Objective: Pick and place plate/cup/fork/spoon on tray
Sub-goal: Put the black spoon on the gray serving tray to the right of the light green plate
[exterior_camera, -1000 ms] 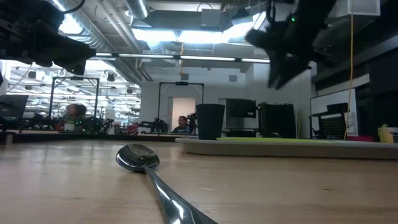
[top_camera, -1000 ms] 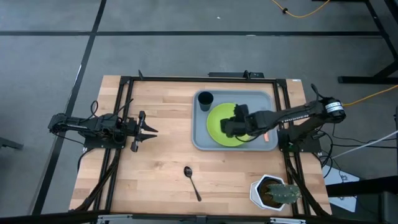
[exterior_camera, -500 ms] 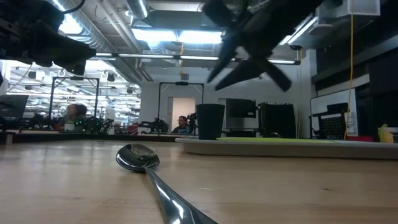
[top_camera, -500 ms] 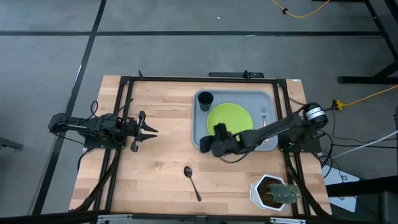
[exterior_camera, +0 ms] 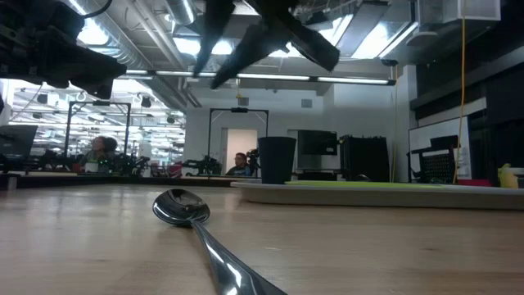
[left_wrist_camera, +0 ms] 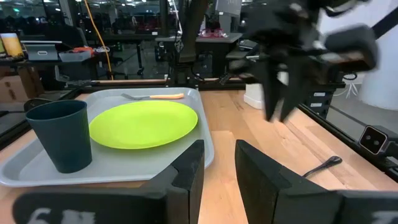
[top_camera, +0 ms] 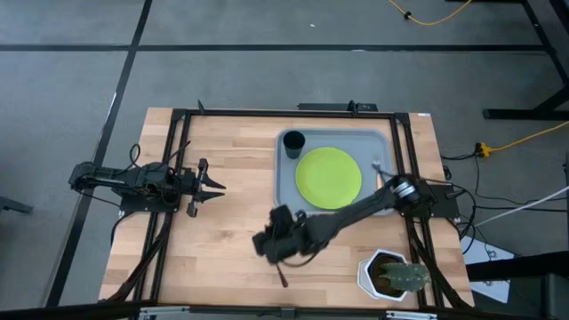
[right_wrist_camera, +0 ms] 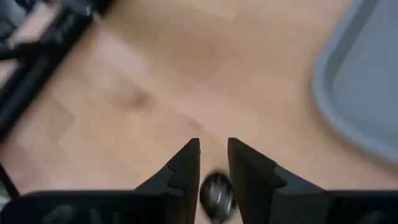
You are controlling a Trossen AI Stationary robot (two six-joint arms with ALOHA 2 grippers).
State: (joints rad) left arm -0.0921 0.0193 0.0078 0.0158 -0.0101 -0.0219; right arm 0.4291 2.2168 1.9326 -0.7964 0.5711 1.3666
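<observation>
The spoon (exterior_camera: pixel 196 225) lies flat on the bare counter (top_camera: pixel 222 169), near its front edge, bowl toward the tray (top_camera: pixel 286 197). Judged light, rigid, thin and slippery; the low profile favours a grasp across the handle near the bowl.

The right gripper (right_wrist_camera: pixel 214 163) hovers directly above the spoon bowl, jaws narrowly parted and empty. Open counter surrounds the spoon; a potted cactus (top_camera: pixel 393 274) stands to one side.

The tray already carries the plate (top_camera: pixel 329 177), cup (top_camera: pixel 293 140) and fork (left_wrist_camera: pixel 153 96). The left gripper (top_camera: pixel 213 186) waits apart, jaws narrowly open.
</observation>
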